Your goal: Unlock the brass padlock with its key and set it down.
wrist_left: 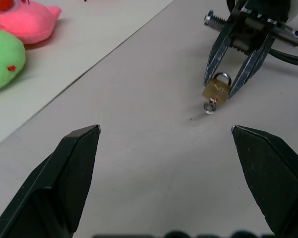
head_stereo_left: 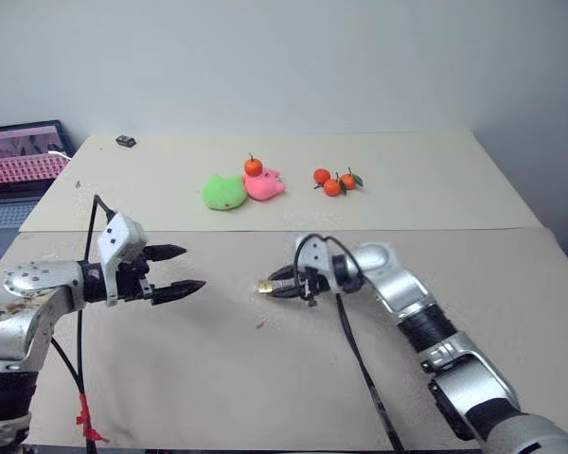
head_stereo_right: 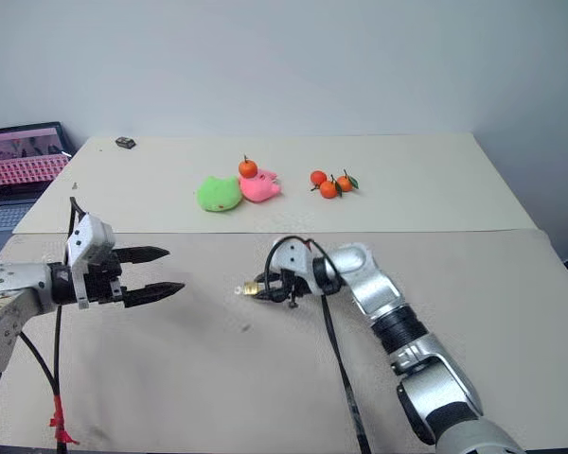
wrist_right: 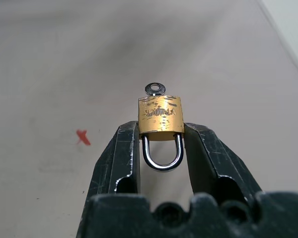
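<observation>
Brass padlock (wrist_right: 160, 117) pinched by right gripper (wrist_right: 161, 136) above table (head_stereo_left: 265, 397) middle, key (wrist_right: 154, 89) presented outward; left gripper (head_stereo_left: 177, 270) spread wide, aimed for key.

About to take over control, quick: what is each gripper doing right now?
Left gripper: open, holding nothing.
Right gripper: shut on the brass padlock, key in its end, held above the table.
</observation>
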